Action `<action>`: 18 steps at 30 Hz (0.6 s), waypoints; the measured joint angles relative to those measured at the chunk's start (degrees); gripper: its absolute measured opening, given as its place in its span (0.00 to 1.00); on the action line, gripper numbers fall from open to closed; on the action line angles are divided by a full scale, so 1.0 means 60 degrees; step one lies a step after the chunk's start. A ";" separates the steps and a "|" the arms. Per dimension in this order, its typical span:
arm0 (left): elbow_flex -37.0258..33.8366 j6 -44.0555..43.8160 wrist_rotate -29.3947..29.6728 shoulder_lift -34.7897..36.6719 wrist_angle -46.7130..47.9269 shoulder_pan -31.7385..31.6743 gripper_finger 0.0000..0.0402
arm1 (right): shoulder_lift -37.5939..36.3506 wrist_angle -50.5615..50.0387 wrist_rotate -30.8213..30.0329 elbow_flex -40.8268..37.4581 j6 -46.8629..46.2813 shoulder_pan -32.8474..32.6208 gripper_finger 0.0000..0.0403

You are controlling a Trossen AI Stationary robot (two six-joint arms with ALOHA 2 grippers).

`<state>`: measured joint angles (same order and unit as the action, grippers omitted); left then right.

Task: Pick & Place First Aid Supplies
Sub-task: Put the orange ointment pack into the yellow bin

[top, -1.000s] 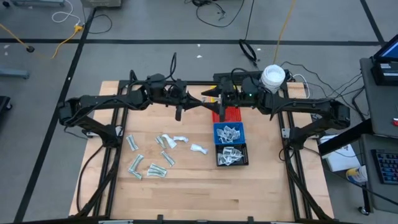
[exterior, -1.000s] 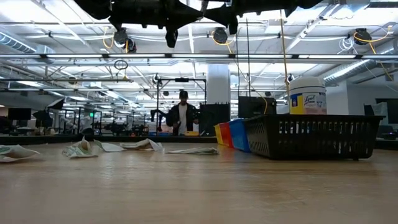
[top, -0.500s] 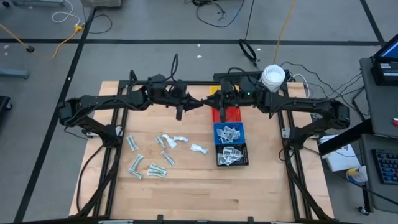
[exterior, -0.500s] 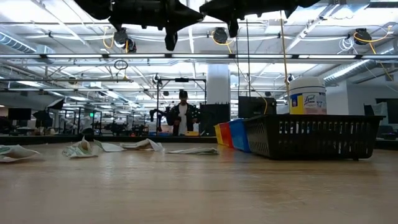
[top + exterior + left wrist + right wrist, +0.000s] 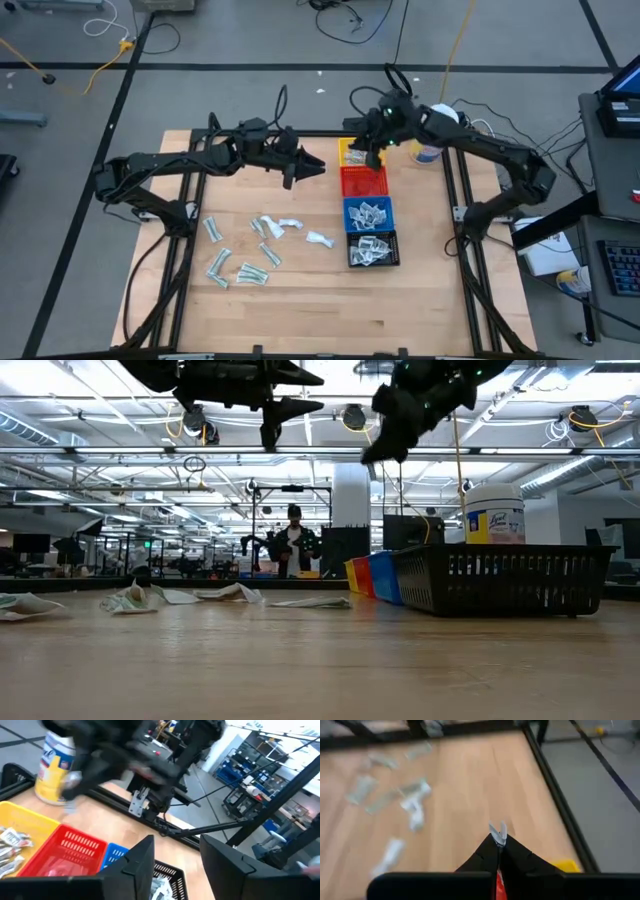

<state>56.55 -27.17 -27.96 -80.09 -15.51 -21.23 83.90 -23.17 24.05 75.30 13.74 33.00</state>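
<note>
Several first aid supplies, small pale packets, lie flat on the wooden table left of the bins; more fill the blue bin and black bin. My right gripper hangs high over the yellow bin and red bin, slanting down, shut on a small silvery packet. My left gripper hovers level just left of the bins. It is open, with nothing between its fingers. My right gripper pinches the silvery packet between its two fingertips. Only a small crumpled edge pokes out beyond them. The fingers slant down toward the table's near left. The packet is lifted well clear of the table and the bins.
Yellow, red, blue and black bins stand in a row from far to near at the table's middle right. A white jar with a yellow label stands at the far right behind the right arm. Bare wood lies along the near edge. A person stands far back in the room.
The two grippers met tip to tip left of the red bin. My left gripper has opened and rolled a little, staying in place. My right gripper has drawn away toward the table's far right with the packet, tipping downward over the yellow and red bins.
</note>
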 joint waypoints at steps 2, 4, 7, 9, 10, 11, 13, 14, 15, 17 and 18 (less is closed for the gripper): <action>0.0000 -0.0004 -0.0012 0.0000 -0.0103 0.0004 0.42 | 0.0389 -0.0862 -0.0085 0.0364 0.0694 0.0338 0.00; 0.0000 -0.0034 -0.0008 0.0000 -0.0113 0.0000 0.43 | 0.0872 -0.1478 -0.0625 0.0739 0.1396 0.0559 0.00; 0.0000 -0.0035 0.0007 0.0000 -0.0117 0.0000 0.43 | 0.1618 -0.1978 -0.1574 0.1234 0.2195 0.0786 0.00; 0.0000 -0.0067 0.0007 0.0000 -0.0106 0.0000 0.43 | 0.2076 -0.2060 -0.1763 0.1342 0.2459 0.0995 0.00; 0.0000 -0.0067 0.0007 0.0000 -0.0106 0.0000 0.43 | 0.2311 -0.2148 -0.1765 0.1337 0.2520 0.1093 0.00; 0.0000 -0.0067 0.0007 0.0000 -0.0110 0.0000 0.43 | 0.2569 -0.2242 -0.1787 0.1327 0.2573 0.1169 0.00; 0.0000 -0.0067 0.0007 0.0000 -0.0107 0.0000 0.43 | 0.3027 -0.2199 -0.1912 0.1324 0.2583 0.1260 0.00; 0.0000 -0.0066 0.0007 0.0000 -0.0099 0.0000 0.43 | 0.3194 -0.2201 -0.2127 0.1318 0.2590 0.1289 0.00; 0.0000 -0.0065 0.0007 0.0000 -0.0099 0.0000 0.43 | 0.3346 -0.2187 -0.2345 0.1316 0.2629 0.1303 0.00; 0.0000 -0.0063 0.0007 0.0000 -0.0095 0.0000 0.43 | 0.3564 -0.2123 -0.2624 0.1316 0.2744 0.1299 0.00; 0.0000 -0.0063 0.0007 0.0000 -0.0086 0.0000 0.43 | 0.3646 -0.2182 -0.2761 0.1316 0.2774 0.1281 0.00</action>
<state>56.55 -27.55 -27.92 -80.09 -16.02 -21.23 105.78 -36.26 7.49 83.20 30.38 40.68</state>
